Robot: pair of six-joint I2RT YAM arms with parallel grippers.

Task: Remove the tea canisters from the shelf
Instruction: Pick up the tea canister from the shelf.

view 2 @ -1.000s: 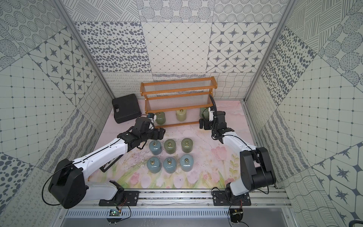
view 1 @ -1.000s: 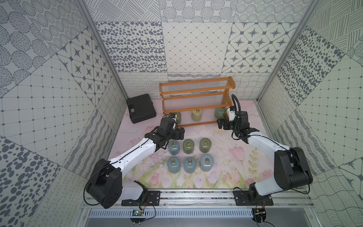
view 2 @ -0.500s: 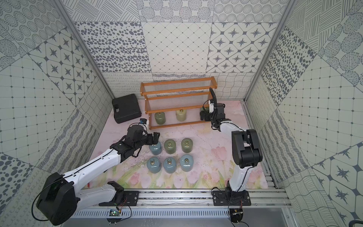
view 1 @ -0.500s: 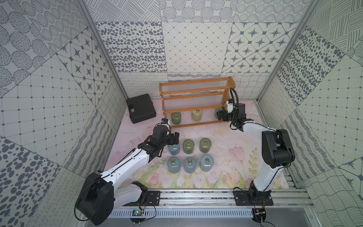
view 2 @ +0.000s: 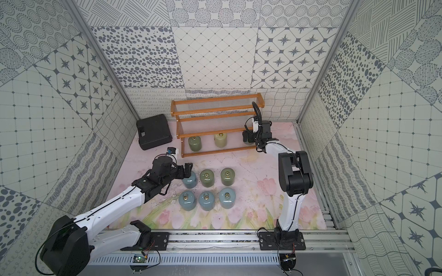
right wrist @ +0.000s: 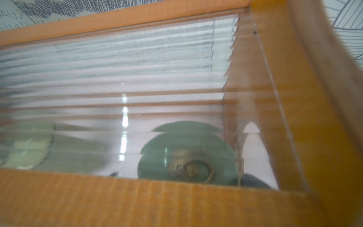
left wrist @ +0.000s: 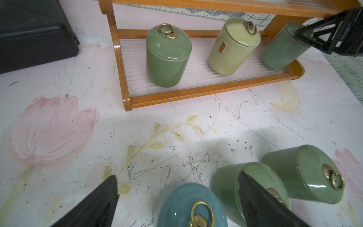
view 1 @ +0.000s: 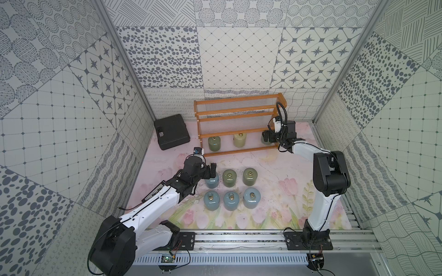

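Observation:
The shelf (view 1: 239, 112) stands at the back, and three tea canisters sit on its lowest tier: green (view 1: 214, 143), pale yellow (view 1: 240, 139) and a green one at the right end (left wrist: 279, 51). My right gripper (view 1: 266, 139) is open at that last canister; one finger (left wrist: 322, 35) reaches in front of it, and contact cannot be told. Six canisters stand on the table in two rows. My left gripper (left wrist: 178, 188) is open above the back-left blue one (left wrist: 188, 204), with a finger on either side and clear of it.
A flat black case (view 1: 171, 131) lies left of the shelf. Two olive canisters (view 1: 229, 178) (view 1: 250, 176) and four blue ones (view 1: 211, 200) stand close together mid-table. Patterned walls close in three sides; the arms' rail (view 1: 239, 239) runs along the front.
My left gripper has opened wider and drawn back from the blue canister. My right gripper has moved in from the table to the shelf's right end.

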